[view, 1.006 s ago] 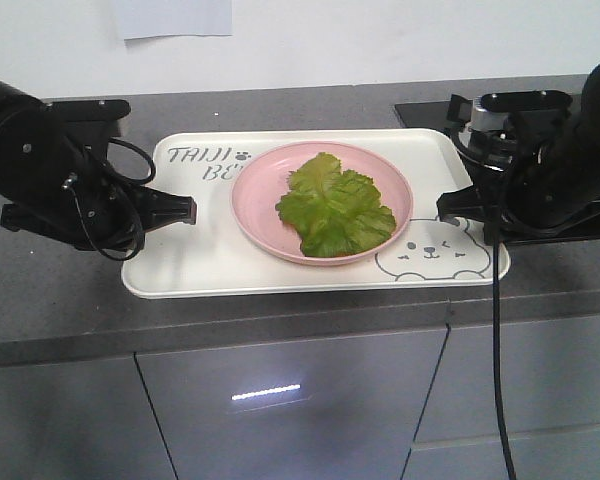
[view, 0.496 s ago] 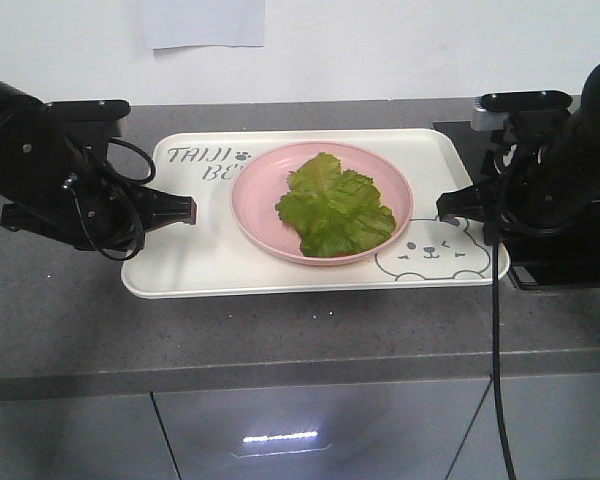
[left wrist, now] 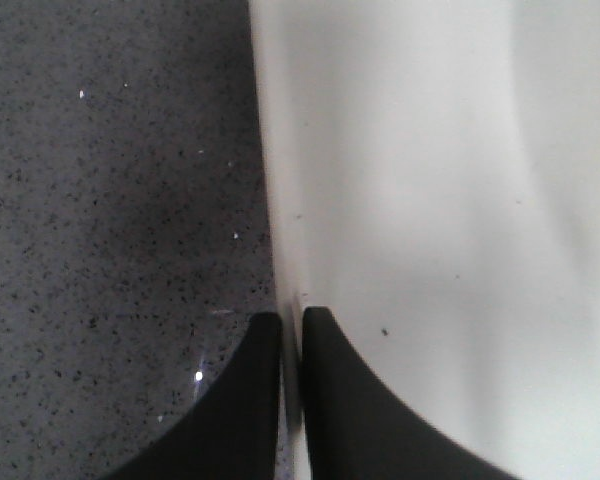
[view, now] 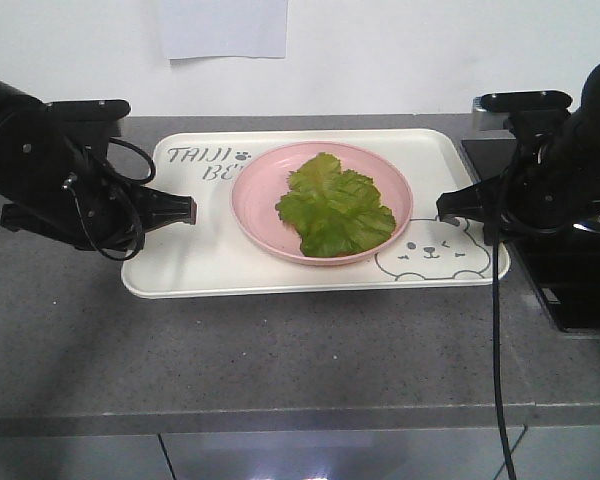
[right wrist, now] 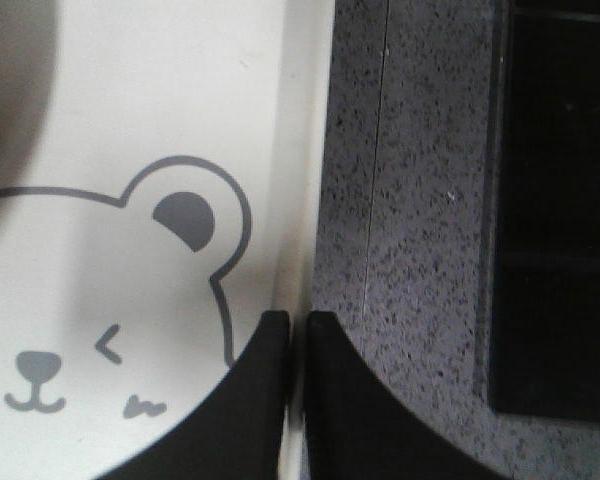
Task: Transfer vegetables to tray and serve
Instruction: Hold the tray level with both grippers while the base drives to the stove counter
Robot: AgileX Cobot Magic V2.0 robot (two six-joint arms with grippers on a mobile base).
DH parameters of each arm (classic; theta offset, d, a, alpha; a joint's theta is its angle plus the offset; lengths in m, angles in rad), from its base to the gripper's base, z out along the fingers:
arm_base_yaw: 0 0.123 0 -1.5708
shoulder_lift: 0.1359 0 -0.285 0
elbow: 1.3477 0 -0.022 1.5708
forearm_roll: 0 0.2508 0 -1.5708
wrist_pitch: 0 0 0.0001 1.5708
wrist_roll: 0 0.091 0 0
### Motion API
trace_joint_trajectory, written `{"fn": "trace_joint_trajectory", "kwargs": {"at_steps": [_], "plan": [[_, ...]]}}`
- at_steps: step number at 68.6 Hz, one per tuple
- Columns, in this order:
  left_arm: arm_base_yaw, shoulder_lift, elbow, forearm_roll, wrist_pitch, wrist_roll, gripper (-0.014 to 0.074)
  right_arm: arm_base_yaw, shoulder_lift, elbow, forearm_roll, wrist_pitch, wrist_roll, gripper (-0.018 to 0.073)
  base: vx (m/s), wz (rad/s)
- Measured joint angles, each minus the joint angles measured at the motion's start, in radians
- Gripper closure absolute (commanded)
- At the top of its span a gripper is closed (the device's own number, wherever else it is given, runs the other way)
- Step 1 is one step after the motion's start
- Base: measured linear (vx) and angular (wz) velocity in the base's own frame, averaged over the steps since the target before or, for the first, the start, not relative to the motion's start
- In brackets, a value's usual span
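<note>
Grey lettering sits at the tray's (view: 230, 268) far-left corner: "TAIJI" with a small paw print after it, and below that "BE", the rest hidden behind the pink plate (view: 258, 205). At the near-right corner a cartoon bear face (view: 432, 250) is printed in grey outline; the right wrist view shows 1 rounded ear, a winking eye, a small nose and a smile.

The vegetables (view: 334, 207), a flat bunch of crinkled bright green leaves, lie on the pink plate, and the plate stands on the cream tray, roughly in its middle.

The left gripper (left wrist: 291, 330) is at the tray's left edge, its 2 black fingers nearly together with the thin cream rim pinched between them, 1 finger over the counter side and 1 over the tray's floor. The right gripper (right wrist: 296, 328) does the same on the right rim, just beside the bear's ear, jaws closed onto the edge.

The tray is held up above a dark grey speckled countertop (view: 280, 350). To the right, a glossy black panel (view: 570, 290) is set into the counter. Behind runs a plain white wall with a sheet of white paper (view: 223, 28) stuck to it. Black cables (view: 497, 350) hang from the right arm.
</note>
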Motion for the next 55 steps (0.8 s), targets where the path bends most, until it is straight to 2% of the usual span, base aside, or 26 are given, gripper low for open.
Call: {"fn": "trace_joint_trajectory", "kwargs": {"at_steps": [55], "plan": [[0.000, 0.000, 0.000, 0.000, 0.000, 0.000, 0.0603, 0.000, 0.000, 0.000, 0.000, 0.000, 0.000, 0.0566, 0.07, -0.01]]}}
